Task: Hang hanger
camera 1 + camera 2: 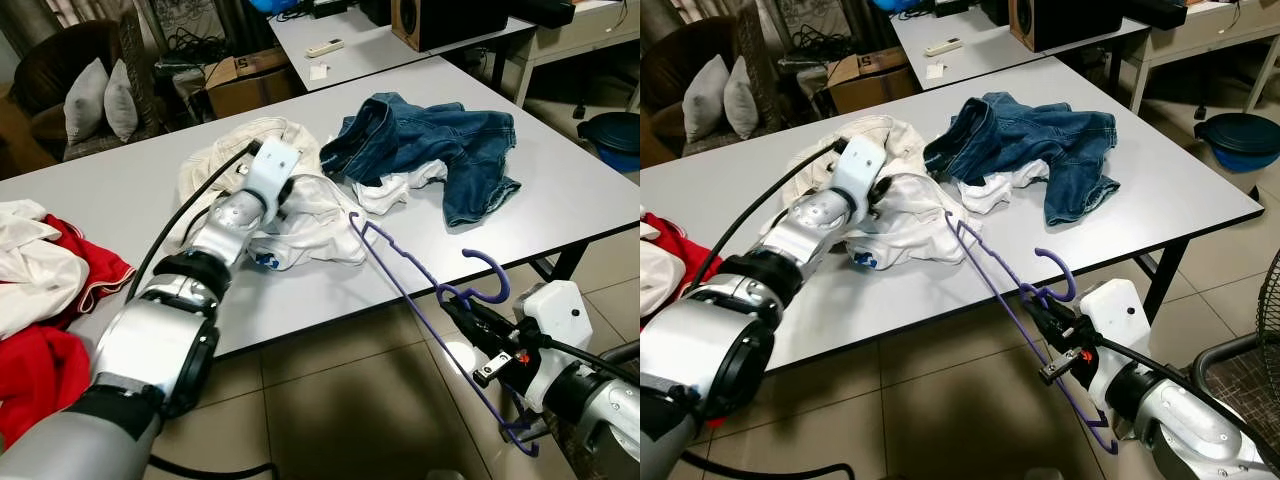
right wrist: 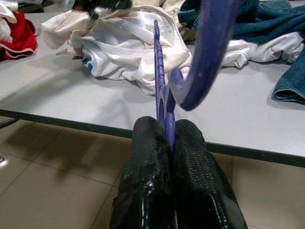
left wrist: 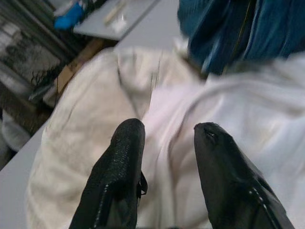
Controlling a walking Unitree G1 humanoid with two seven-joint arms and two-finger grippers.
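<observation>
- right gripper [image 2: 167, 138] pinched shut on the purple hanger [image 1: 420, 285] neck off the tabletop's [image 1: 560, 190] front edge — thin grip, might twist
- left gripper [image 3: 164, 138], fingers parted and empty over the white shirt [image 1: 300, 215] — could snag it

Right gripper [image 2: 167, 136]: two black fingers pressed together on the neck of the purple hanger [image 2: 159, 71]. Hook curls up just above the fingertips; the frame runs away toward the white garment [image 2: 128, 43] heaped on the grey table [image 2: 71, 90]. Jeans [image 2: 281, 28] lie beyond, red cloth [image 2: 21, 36] at the far corner. Tiled floor [image 2: 57, 176] below.
</observation>
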